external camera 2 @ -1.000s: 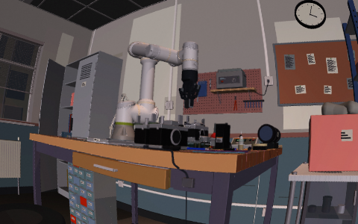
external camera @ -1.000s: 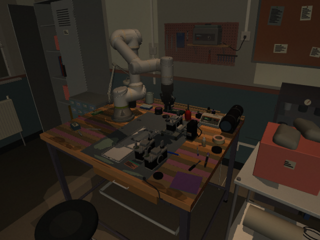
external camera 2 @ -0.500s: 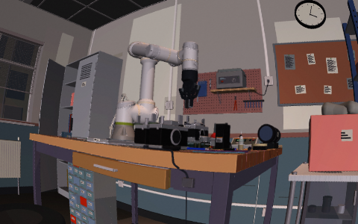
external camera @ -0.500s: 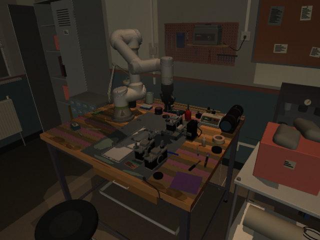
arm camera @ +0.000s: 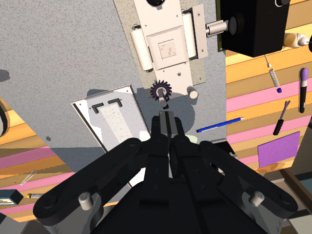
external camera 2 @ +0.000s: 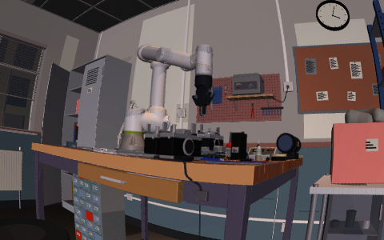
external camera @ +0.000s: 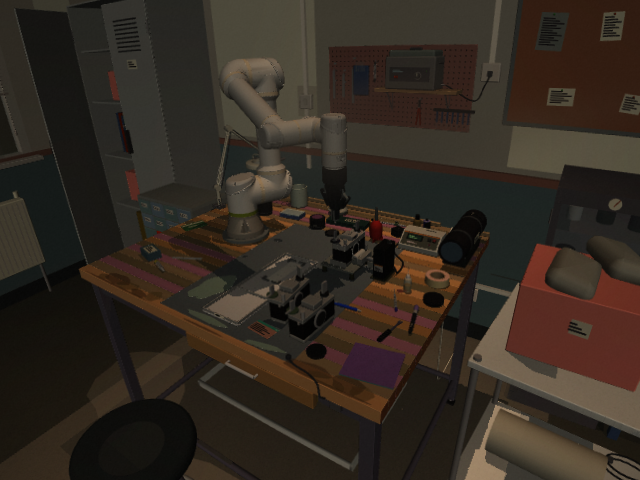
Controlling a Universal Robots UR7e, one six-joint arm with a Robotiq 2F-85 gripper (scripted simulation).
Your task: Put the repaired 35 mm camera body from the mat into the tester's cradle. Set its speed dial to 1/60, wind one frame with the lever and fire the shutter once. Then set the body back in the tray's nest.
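Note:
The tester's cradle (arm camera: 167, 47), a pale fixture with two white rollers, lies on the grey mat below and ahead of my gripper (arm camera: 166, 123); it holds a camera body. A small toothed gear on a post (arm camera: 160, 91) stands at its near end. My gripper (external camera: 336, 213) (external camera 2: 203, 109) hangs high over the back of the bench, closed and carrying nothing. Camera bodies (external camera: 310, 310) (external camera 2: 176, 146) stand at the mat's front edge. The white tray (arm camera: 113, 118) (external camera: 243, 302) lies flat beside the cradle.
The black tester box (arm camera: 252, 22) (external camera: 383, 258) stands right of the cradle, its plunger pointing at it. A blue pen (arm camera: 220, 124), a screwdriver (arm camera: 281, 118), a brush (arm camera: 303, 88) and a purple cloth (arm camera: 278, 148) lie on the striped bench top to the right.

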